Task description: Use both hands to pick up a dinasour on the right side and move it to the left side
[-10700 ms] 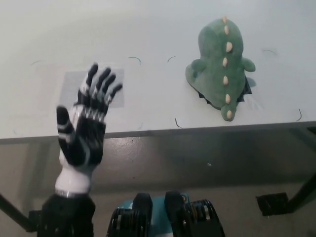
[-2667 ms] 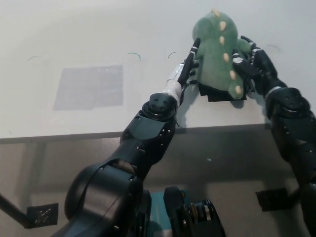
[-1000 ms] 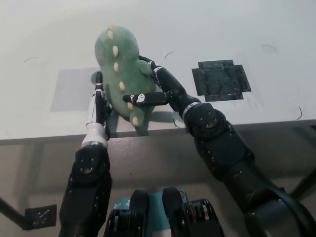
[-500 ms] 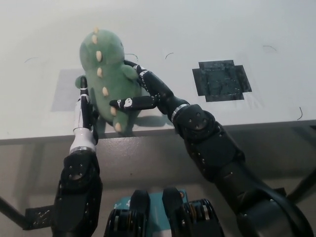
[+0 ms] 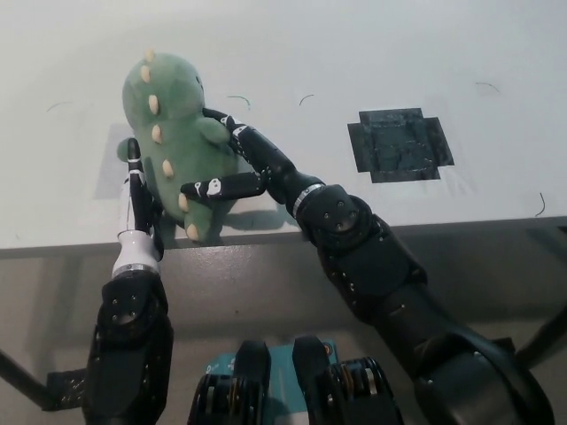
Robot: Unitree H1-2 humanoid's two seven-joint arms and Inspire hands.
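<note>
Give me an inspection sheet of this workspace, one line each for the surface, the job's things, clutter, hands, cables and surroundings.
Surface: white table, with a black taped square patch on its right part and a grey patch largely hidden under the toy on its left part.
Job's things: green plush dinosaur with cream back spikes, held over the left part, near the table's front edge.
Clutter: a few small dark pen marks on the tabletop; nothing else seen.
Hands: left hand pressed to the dinosaur's left flank; right hand clasping its right flank, thumb across its back.
Cables: nothing seen.
Surroundings: grey floor below the table edge, dark table legs at the lower corners.
</note>
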